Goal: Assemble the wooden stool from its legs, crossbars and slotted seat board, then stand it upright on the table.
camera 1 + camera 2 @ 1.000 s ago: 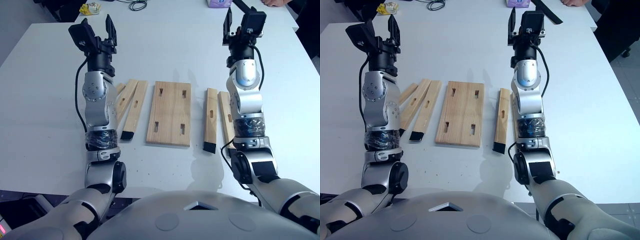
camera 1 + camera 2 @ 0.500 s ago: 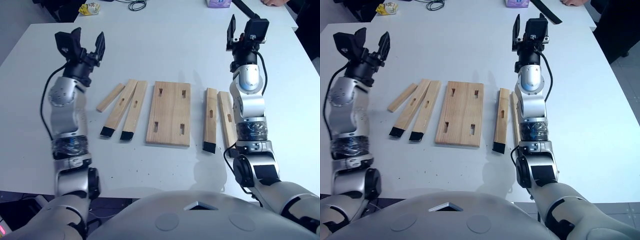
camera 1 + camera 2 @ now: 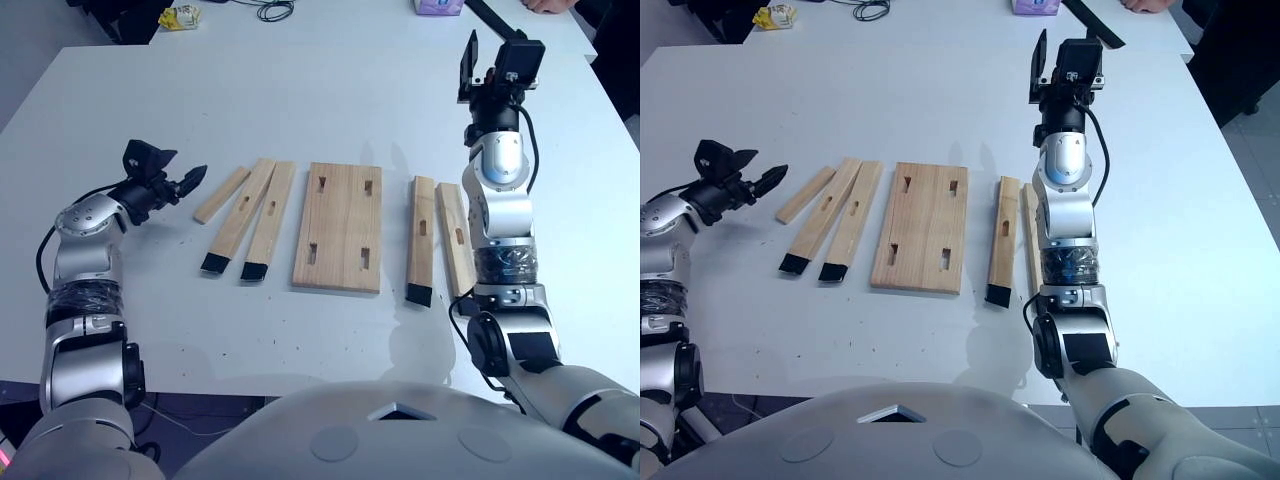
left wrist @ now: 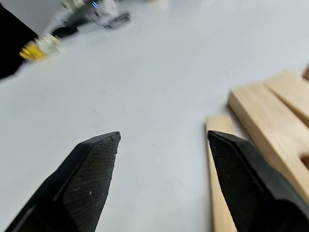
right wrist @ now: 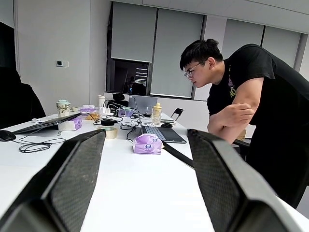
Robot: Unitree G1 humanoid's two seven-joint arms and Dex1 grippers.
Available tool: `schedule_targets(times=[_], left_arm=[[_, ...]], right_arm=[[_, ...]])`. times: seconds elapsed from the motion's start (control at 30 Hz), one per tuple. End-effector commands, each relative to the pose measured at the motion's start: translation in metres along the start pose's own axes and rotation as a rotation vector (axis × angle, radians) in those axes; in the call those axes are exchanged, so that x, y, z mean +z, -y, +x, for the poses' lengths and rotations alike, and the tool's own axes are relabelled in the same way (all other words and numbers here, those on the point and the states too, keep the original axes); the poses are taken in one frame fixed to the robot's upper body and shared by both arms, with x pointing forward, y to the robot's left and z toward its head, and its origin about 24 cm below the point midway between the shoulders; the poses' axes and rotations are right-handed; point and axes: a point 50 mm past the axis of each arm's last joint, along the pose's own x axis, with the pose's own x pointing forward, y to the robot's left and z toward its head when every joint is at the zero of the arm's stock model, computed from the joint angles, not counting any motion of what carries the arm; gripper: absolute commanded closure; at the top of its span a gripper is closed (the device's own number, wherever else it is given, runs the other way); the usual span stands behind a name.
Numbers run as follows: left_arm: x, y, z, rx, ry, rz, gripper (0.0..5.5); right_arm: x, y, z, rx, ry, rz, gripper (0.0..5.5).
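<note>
The slotted seat board [image 3: 338, 227] lies flat in the middle of the white table [image 3: 330, 90]. To its left lie two black-tipped legs [image 3: 240, 215] [image 3: 270, 220] and a short crossbar [image 3: 221, 194]. Two more long pieces [image 3: 421, 238] [image 3: 456, 238] lie to its right. My left gripper [image 3: 178, 172] is open, low over the table just left of the crossbar [image 4: 217, 183], holding nothing. My right gripper [image 3: 490, 55] is held high above the table's far right side, open and empty, pointing forward.
A tissue pack [image 3: 438, 6] and cables [image 3: 272, 10] lie at the table's far edge, with a yellow packet [image 3: 180, 15] at the far left. The front of the table holds nothing but small dark specks.
My left arm has swung down and out to the left, from raised over the legs to low beside the crossbar. The right arm has barely shifted.
</note>
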Motion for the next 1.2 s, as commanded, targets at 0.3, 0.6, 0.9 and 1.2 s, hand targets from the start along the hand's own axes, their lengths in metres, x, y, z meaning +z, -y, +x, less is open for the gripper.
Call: schedule_targets(times=[0.3, 0.6, 0.9, 1.2], left_arm=[[-0.015, 0.010, -0.004, -0.119, -0.056, -0.012, 2.16], [-0.031, 0.022, 0.006, -0.170, -0.153, -0.006, 2.16], [-0.040, 0.017, 0.004, -0.173, -0.272, -0.020, 2.62], [-0.034, 0.009, -0.004, -0.229, -0.407, -0.028, 4.02]], right_arm=[[-0.001, 0.002, -0.004, -0.012, -0.014, 0.003, 2.39], [-0.002, -0.001, -0.006, -0.018, -0.023, 0.016, 2.39], [-0.002, 0.000, -0.009, -0.041, -0.017, 0.037, 2.42], [-0.008, 0.002, -0.023, -0.125, -0.035, 0.061, 2.42]])
